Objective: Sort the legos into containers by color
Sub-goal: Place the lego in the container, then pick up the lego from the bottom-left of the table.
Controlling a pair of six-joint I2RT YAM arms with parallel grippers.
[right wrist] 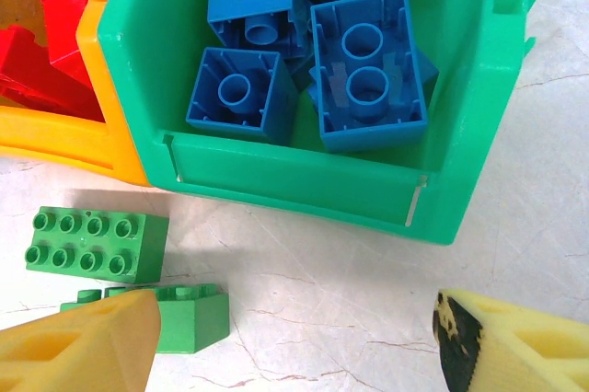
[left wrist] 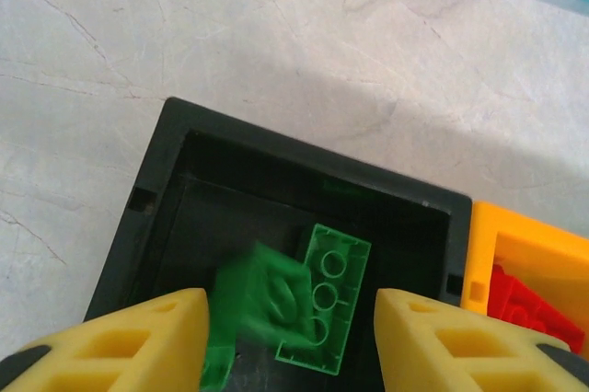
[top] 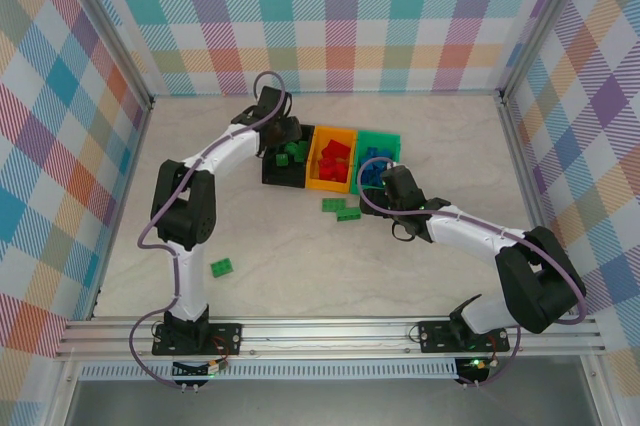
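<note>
Green bricks point(left wrist: 331, 295) are held in the black bin point(left wrist: 304, 148) at left, red bricks point(right wrist: 55, 33) in the orange bin point(right wrist: 55, 134), and blue bricks point(right wrist: 368, 70) in the green bin point(right wrist: 294, 176) at right. The left gripper point(left wrist: 290, 305) is spread open above the black bin, with a blurred green brick point(left wrist: 262, 295) between its fingers. The right gripper point(right wrist: 294, 318) is spread open and empty over two green legos point(right wrist: 97, 245) on the table, just near of the bins.

The table point(top: 400, 276) is pale with thin cracks, like marble. Toward 12 o'clock three bins sit on it in a row (sides touching): the black bin point(top: 283, 179), the orange bin point(top: 330, 185) and the green bin point(top: 380, 136). A pair of green bricks point(top: 340, 208) lies at the orange bin's 6 o'clock. The lone green brick point(top: 222, 267) lies at 8 o'clock, well apart.
</note>
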